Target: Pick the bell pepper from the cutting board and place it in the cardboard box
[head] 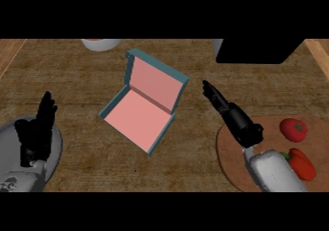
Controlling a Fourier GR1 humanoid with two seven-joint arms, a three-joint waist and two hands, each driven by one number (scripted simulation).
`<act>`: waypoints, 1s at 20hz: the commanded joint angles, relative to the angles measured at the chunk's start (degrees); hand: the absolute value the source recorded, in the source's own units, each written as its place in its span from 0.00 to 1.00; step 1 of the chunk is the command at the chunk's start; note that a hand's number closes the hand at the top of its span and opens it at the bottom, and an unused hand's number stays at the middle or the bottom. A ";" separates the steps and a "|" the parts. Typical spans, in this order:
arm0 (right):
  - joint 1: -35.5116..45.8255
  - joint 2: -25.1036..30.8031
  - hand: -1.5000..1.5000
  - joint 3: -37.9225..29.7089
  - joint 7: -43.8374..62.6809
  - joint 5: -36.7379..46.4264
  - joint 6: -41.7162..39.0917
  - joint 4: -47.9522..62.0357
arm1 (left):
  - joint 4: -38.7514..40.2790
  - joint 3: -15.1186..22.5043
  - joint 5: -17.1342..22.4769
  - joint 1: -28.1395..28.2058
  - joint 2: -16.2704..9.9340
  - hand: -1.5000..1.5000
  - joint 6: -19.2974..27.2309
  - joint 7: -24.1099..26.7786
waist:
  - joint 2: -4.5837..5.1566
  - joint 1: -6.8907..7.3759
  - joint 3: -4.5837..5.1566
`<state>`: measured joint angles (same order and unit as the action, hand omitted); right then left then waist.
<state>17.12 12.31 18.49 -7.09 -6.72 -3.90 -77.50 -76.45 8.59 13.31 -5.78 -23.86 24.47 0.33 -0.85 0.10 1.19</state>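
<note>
An orange-red bell pepper (302, 163) lies on the round wooden cutting board (232, 158) at the lower right, partly behind my right forearm. A red tomato (294, 129) sits on the same board, farther back. The open box (148, 108), teal outside and pink inside, rests in the middle of the counter with its lid tilted up. My right hand (232, 116) is open, fingers stretched toward the box, left of and beyond the pepper and holding nothing. At the lower left my left hand (35, 131) rests open, fingers up.
A grey plate (55, 151) lies under my left hand at the lower left. A white cup (100, 44) stands at the back edge. A black appliance (258, 50) occupies the back right. Wooden strips border the counter on both sides.
</note>
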 commanded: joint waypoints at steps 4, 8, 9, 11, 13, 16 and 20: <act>1.66 8.51 0.00 -8.03 -5.80 -12.88 -16.58 -10.07 | -2.41 2.43 -3.92 1.16 -3.04 0.50 -2.59 1.05 | 0.52 -0.71 -1.28; 2.50 23.09 1.00 -11.53 -8.27 7.93 -7.81 -9.22 | -3.33 5.08 -4.36 2.45 -2.78 0.50 -3.86 -0.70 | 0.11 -2.85 -1.16; -1.62 18.88 1.00 -17.67 -9.03 -2.39 -7.69 -4.52 | -4.39 5.15 -4.77 2.05 -3.70 0.50 -4.70 -1.30 | 0.81 -1.24 -1.30; -7.02 15.07 0.00 -18.91 -13.52 -7.28 -9.36 -3.93 | -6.36 5.10 -4.80 4.80 -3.44 0.50 -4.96 -0.11 | 0.77 -0.55 -1.27; -10.01 17.07 0.00 -22.64 -20.56 -12.23 -16.39 -0.34 | -4.02 5.94 -6.14 3.47 -1.19 0.50 -3.53 0.36 | 0.98 -0.94 -1.30; -8.19 24.38 0.00 -24.19 -26.44 -6.97 -23.26 2.87 | -5.69 6.07 -7.12 1.62 -1.14 0.50 -4.51 -2.78 | 0.94 -0.30 -1.25; -7.16 33.48 0.00 -21.78 -29.27 5.32 -22.42 1.25 | -6.56 5.87 -6.82 3.03 -1.95 0.50 -5.09 -1.90 | 1.02 -0.23 -1.24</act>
<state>10.21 38.63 -3.31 -31.30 -8.99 -24.46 -76.73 -83.68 14.14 7.10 -2.09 -26.42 19.46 -1.67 0.01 -0.06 -0.05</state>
